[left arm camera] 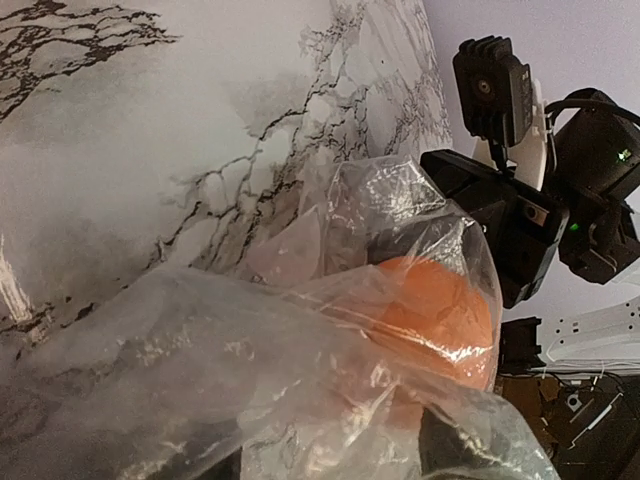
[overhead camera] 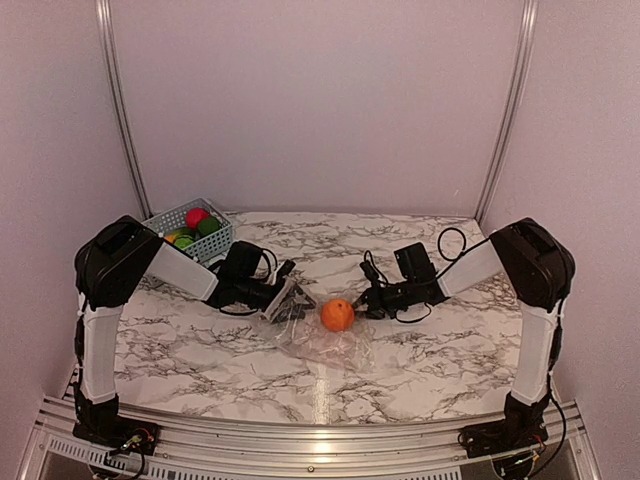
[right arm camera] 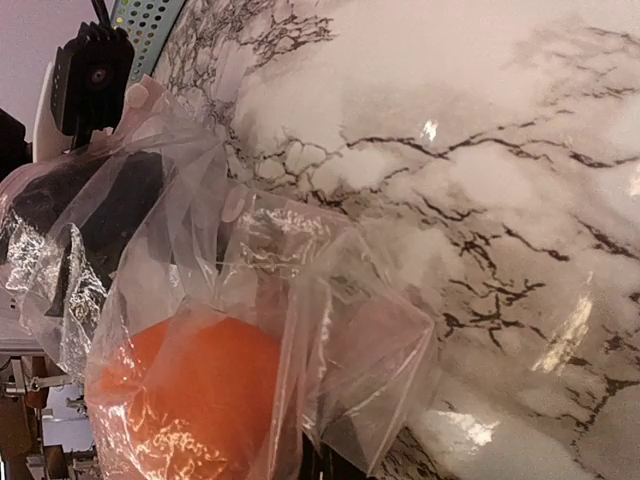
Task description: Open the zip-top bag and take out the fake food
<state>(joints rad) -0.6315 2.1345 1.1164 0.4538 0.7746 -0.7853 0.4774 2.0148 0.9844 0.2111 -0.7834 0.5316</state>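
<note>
**Clear, crinkly plastic zip-top bag [overhead camera: 330,345] lies at centre**

We see it on the white marbled desk [overhead camera: 440,350], a glossy round orange fake fruit [overhead camera: 337,315] inside. The left claw [overhead camera: 287,297] is open at its edge. The right claw [overhead camera: 366,300], just beside the fruit, is veiled in plastic; it is shut.

A clear, crinkly plastic bag [left arm camera: 290,340] fills the foreground over a white marble-veined tabletop [left arm camera: 150,140]. Inside sits a round orange plastic fruit [left arm camera: 435,310].
</note>
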